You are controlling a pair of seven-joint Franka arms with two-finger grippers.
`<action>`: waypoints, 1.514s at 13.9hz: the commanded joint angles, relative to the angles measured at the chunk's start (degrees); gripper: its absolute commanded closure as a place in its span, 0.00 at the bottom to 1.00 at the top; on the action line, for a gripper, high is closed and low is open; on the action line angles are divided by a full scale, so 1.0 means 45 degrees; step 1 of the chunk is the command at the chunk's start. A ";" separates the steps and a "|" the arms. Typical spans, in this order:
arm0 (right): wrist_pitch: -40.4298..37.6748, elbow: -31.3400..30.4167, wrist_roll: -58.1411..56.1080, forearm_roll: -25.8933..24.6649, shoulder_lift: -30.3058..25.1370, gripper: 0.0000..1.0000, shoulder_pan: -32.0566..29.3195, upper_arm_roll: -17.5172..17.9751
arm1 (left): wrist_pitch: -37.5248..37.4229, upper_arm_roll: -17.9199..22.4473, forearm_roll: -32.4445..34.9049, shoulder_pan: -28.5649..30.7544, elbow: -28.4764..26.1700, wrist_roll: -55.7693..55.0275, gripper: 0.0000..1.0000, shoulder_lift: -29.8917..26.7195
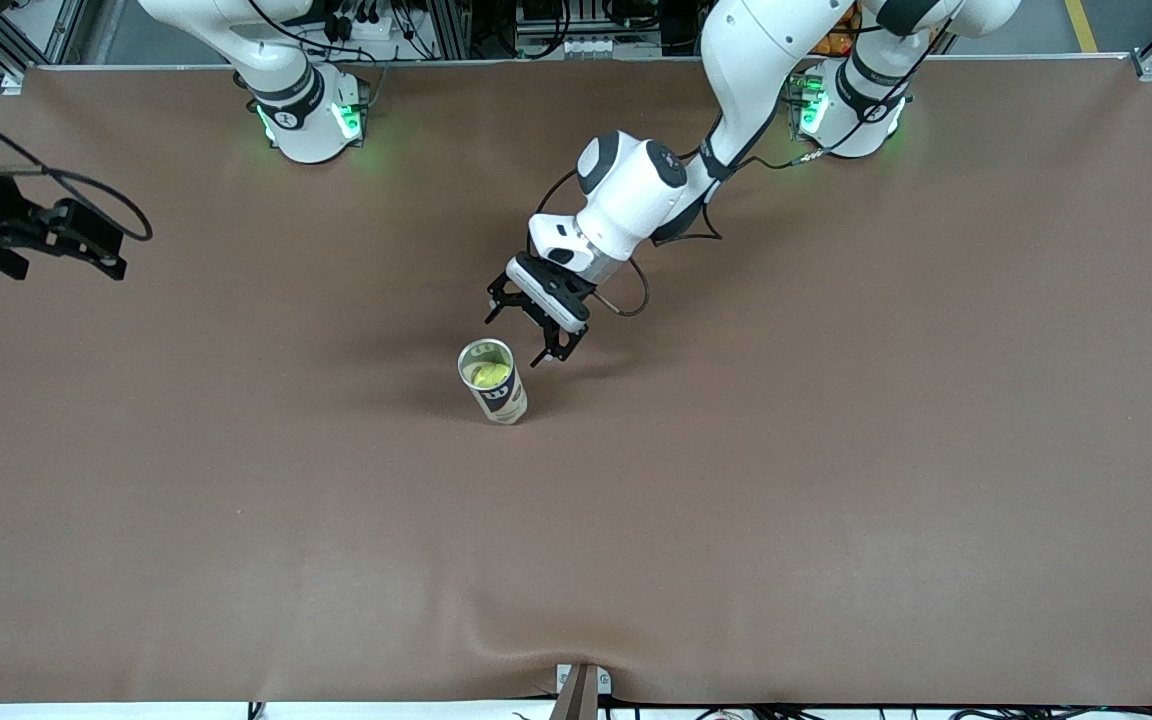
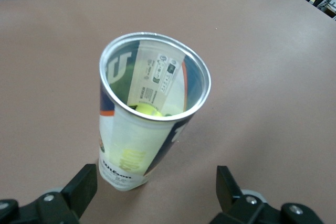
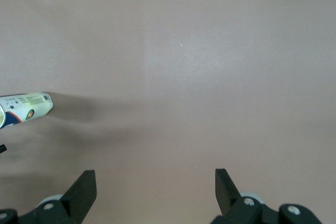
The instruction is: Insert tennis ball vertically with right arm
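Tennis ball (image 1: pixel 489 374) is sitting inside the upright can (image 1: pixel 493 381) mid-table, so insertion looks done. Left gripper (image 1: pixel 537 327) is hovering spread and empty just beside can. Right gripper (image 1: pixel 86 243) is waiting spread, empty, at its table end.

Counter (image 1: pixel 836 480): we record a brown covering across the whole top, with a slight wrinkle at the middle of the edge nearest the front camera. Standing directly on it, near the centre and well apart from every edge and corner, we log one upright open can (image 1: pixel 493 381), a tennis ball (image 1: pixel 489 374) inside.
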 commanded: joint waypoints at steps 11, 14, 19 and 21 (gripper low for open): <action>-0.0040 -0.1100 -0.0212 0.1700 -0.0927 0.00 0.0535 -0.1526 | -0.4677 0.1810 -0.0186 0.0222 -0.0592 -0.0010 0.00 -0.2647; -0.0060 -0.0769 -0.0192 0.1485 -0.0634 0.00 0.0632 -0.1526 | -0.6862 0.2845 0.0398 0.0222 -0.0436 -0.0107 0.00 -0.3428; -0.0080 -0.0729 -0.0270 0.0511 -0.0595 0.00 0.0750 -0.1526 | -1.1409 0.4291 0.4804 0.0261 0.1784 -0.3243 0.00 -0.3841; -0.0312 -0.0378 -0.0446 0.0469 -0.0458 0.00 0.0730 -0.1526 | -1.3540 0.4469 0.6098 0.0416 0.3055 -0.4576 0.00 -0.3782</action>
